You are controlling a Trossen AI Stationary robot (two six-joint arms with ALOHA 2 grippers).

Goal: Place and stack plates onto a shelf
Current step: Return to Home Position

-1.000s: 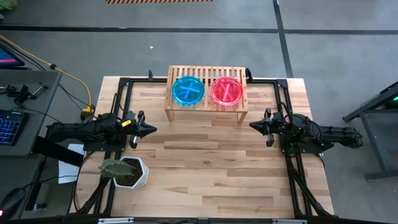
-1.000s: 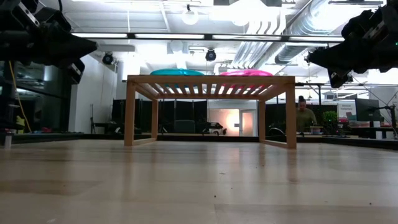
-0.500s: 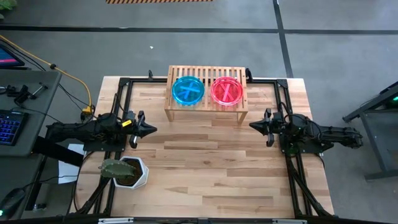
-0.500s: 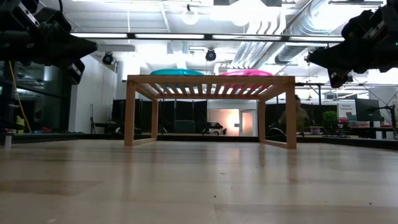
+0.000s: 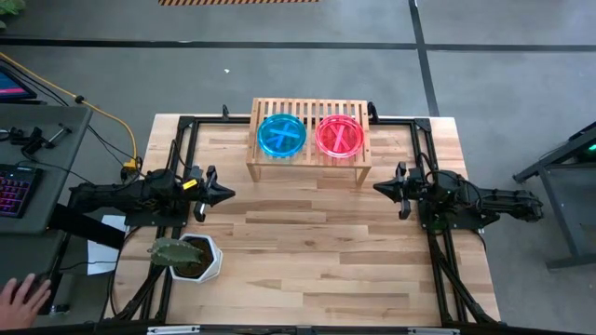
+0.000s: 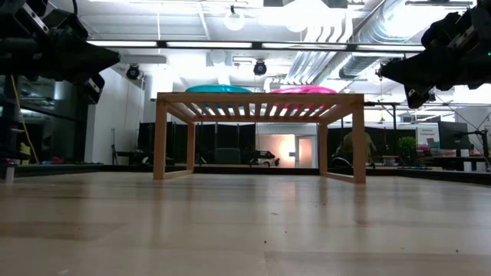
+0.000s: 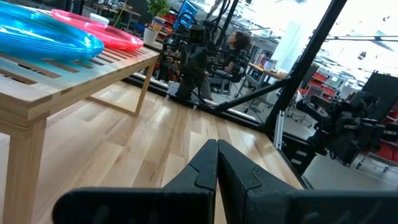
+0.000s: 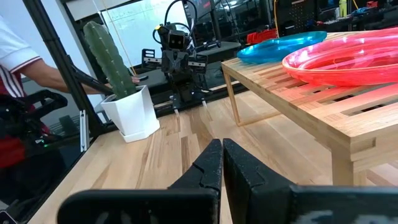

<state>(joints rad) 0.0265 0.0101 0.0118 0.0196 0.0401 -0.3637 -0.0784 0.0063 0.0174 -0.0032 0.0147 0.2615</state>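
Note:
A light-wood slatted shelf [image 5: 308, 166] stands on its legs at the table's far edge. On its top rest a blue plate stack [image 5: 281, 136] on the left and a pink plate stack [image 5: 340, 136] on the right; the low view shows the blue stack [image 6: 218, 89] and the pink stack [image 6: 302, 90] edge-on. My left gripper [image 5: 230, 194] hovers shut over the table's left side, pointing right. My right gripper [image 5: 376, 188] hovers shut over the right side, pointing left. Both hold nothing; the left gripper [image 7: 216, 149] and right gripper [image 8: 222, 148] show their fingers together.
A white hexagonal pot with a cactus [image 5: 192, 257] stands at the table's near left. Black frame rails [image 5: 430, 233] run along both table sides. A person's hand [image 5: 20, 301] shows at the lower left, off the table. Bare wood lies between the arms.
Both arms and the plates have kept still. A person's hand has come into the high view at the lower left corner, beside the table. A person in the room behind has moved.

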